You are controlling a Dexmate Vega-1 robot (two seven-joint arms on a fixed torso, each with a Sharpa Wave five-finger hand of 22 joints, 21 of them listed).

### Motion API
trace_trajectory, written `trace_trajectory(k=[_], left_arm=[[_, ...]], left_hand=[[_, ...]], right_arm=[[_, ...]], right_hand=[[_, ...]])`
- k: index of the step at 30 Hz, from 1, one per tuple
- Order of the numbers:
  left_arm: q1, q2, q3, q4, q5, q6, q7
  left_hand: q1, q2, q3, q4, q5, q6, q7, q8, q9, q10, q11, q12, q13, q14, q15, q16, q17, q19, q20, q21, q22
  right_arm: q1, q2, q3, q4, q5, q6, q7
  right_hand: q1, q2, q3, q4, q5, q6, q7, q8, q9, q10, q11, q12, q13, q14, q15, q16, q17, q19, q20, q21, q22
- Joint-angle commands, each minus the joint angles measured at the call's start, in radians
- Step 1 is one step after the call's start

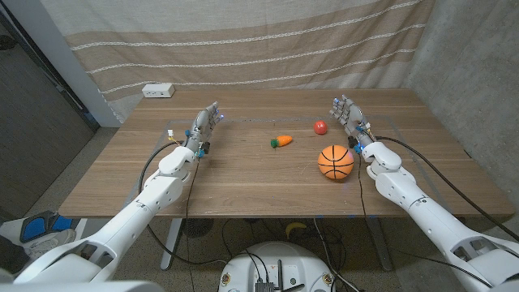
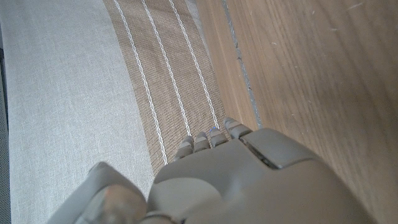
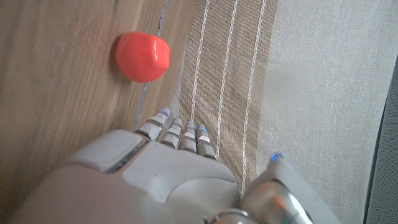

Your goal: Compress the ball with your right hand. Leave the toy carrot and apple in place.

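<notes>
Ball: orange basketball-patterned ball (image 1: 336, 162) sits on the desk (image 1: 243, 174), right side, toward the near edge, just left of the right forearm.
Right robot hand: (image 1: 349, 118) raised on edge at the far right of the desk, fingers spread and extended, holding nothing; apart from the ball, which lies nearer than it. In the right wrist view the right robot hand (image 3: 168, 168) points its fingers toward the curtain.
Apple: red toy apple (image 1: 320, 126) far of the ball, just left of the right robot hand; also seen at (image 3: 142, 56).
Carrot: toy carrot (image 1: 281, 141) mid-desk, left of the apple.
Left robot hand: (image 1: 203, 128) upright on the left side, fingers extended, empty; also seen at (image 2: 236, 174).
Backdrop: striped curtain (image 1: 243, 40); white power strip (image 1: 158, 91) at the far left edge.
</notes>
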Motion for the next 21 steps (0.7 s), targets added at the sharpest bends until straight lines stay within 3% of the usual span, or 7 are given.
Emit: trace_trajectory(k=[1,7,13,19,21], left_arm=[[-0.014,-0.018,0.01,0.004,0.015,0.02,0.038],[-0.023,-0.021,0.008,0.019,0.015,0.006,0.028],[-0.036,-0.021,0.009,0.033,0.031,-0.013,0.026],[-0.046,-0.017,0.011,0.044,0.039,-0.015,0.021],[-0.049,-0.018,0.012,0.049,0.042,-0.017,0.02]], left_hand=[[0.004,0.059,0.009,0.004,0.008,-0.001,-0.006,0.006,0.004,-0.008,-0.001,0.006,0.003,-0.01,-0.011,0.009,0.002,-0.006,-0.002,0.003,0.005],[0.002,0.057,0.011,0.008,0.009,-0.002,-0.008,0.007,0.004,-0.011,0.0,0.005,0.003,-0.012,-0.013,0.009,0.001,-0.005,-0.004,0.002,0.005],[0.0,0.052,0.013,0.009,0.01,-0.005,-0.01,0.007,0.004,-0.013,-0.003,0.005,0.003,-0.015,-0.015,0.007,-0.001,-0.003,0.0,-0.001,0.005],[-0.003,0.046,0.015,0.008,0.011,-0.007,-0.012,0.007,0.004,-0.014,-0.004,0.006,0.002,-0.017,-0.016,0.006,-0.003,0.0,0.007,-0.003,0.005],[-0.003,0.045,0.016,0.008,0.011,-0.007,-0.012,0.007,0.004,-0.015,-0.003,0.006,0.002,-0.016,-0.017,0.006,-0.003,0.002,0.008,-0.003,0.005]], right_arm=[[0.061,0.052,0.021,0.189,0.064,0.04,0.107],[0.061,0.06,0.018,0.199,0.061,0.044,0.103],[0.075,0.074,0.019,0.228,0.058,0.058,0.104],[0.08,0.074,0.024,0.239,0.056,0.079,0.116],[0.075,0.067,0.025,0.225,0.048,0.082,0.102]], right_hand=[[-0.009,0.018,0.005,0.01,0.004,-0.004,0.011,-0.001,0.003,0.001,0.001,0.005,0.004,-0.006,-0.007,-0.002,0.002,-0.001,-0.01,0.004,0.001],[-0.024,0.002,0.0,0.016,0.0,-0.004,0.015,-0.001,0.002,0.004,0.011,0.006,0.003,0.01,0.013,-0.001,-0.002,0.009,0.006,0.008,0.001],[-0.041,-0.003,-0.006,0.021,-0.001,-0.003,0.02,0.0,0.002,0.011,0.018,0.008,0.003,0.025,0.018,0.001,-0.004,0.055,0.005,0.026,0.004],[-0.042,-0.007,-0.007,0.015,-0.001,-0.004,0.023,0.0,0.001,0.007,0.017,0.006,0.002,0.018,0.017,-0.004,-0.007,0.045,0.008,0.021,0.004],[-0.039,-0.023,-0.01,0.001,-0.002,-0.003,0.024,0.0,0.001,0.009,0.023,0.007,0.002,0.025,0.028,-0.008,-0.015,0.04,0.031,0.018,0.004]])
